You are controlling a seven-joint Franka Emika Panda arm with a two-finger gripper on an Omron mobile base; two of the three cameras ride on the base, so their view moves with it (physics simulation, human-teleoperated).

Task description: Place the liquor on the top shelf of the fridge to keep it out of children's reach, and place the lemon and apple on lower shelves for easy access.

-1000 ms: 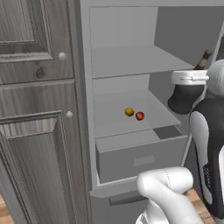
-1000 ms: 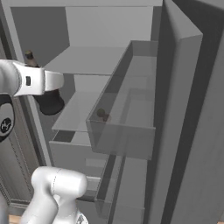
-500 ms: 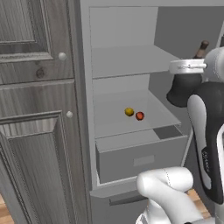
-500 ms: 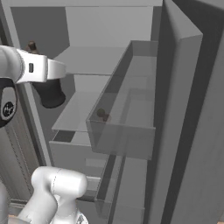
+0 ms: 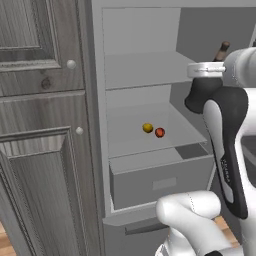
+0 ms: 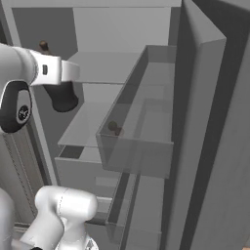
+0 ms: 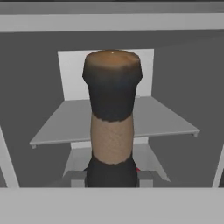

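The claw (image 7: 112,186) is shut tight on the liquor (image 7: 112,118), holding the small dark bottle up in the air. In the hand view the bottle's neck and brown stopper stand right in front of the camera, and the claw's finger tips cannot be made out. In the left base view the liquor (image 5: 202,95) hangs at the right side of the open fridge (image 5: 95,100), tilted, with its stopper poking up past the white arm. Its round body is a little lower than the top shelf (image 5: 142,70) and in front of that shelf's right end. Whether it touches the shelf cannot be told. In the right base view the liquor (image 6: 62,97) shows dark under the white hand, on the left.

The lemon (image 5: 147,128) and the apple (image 5: 159,132) sit side by side on one of the lower shelves (image 5: 130,135), the one just under the top shelf. The lemon is on the left and the apple is on the right, very close together. Below them is a grey drawer box (image 5: 160,182), pulled out a little toward the robot.

Left of the fridge stand grey wood cupboards (image 5: 40,125) with small round knobs. On the right, the fridge door (image 6: 205,136) stands open, with a see-through door bin (image 6: 139,141) on its inside.
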